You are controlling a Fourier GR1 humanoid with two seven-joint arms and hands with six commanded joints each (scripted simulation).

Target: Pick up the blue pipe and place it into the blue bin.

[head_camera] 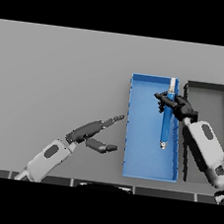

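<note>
Slim blue pipe w/ pale metal end caps (pixel 166 121): lies lengthwise, near-far, over the right half of the shallow rectangular blue bin (pixel 139 159), its far tip at the bin's far wall. Bin sits open-topped on the table, right of centre, long axis near-far.

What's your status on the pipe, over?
Right robot hand shut on the long blue pipe, over the blue rectangular bin. Left robot hand open, idle on table. Nothing blocking.
</note>
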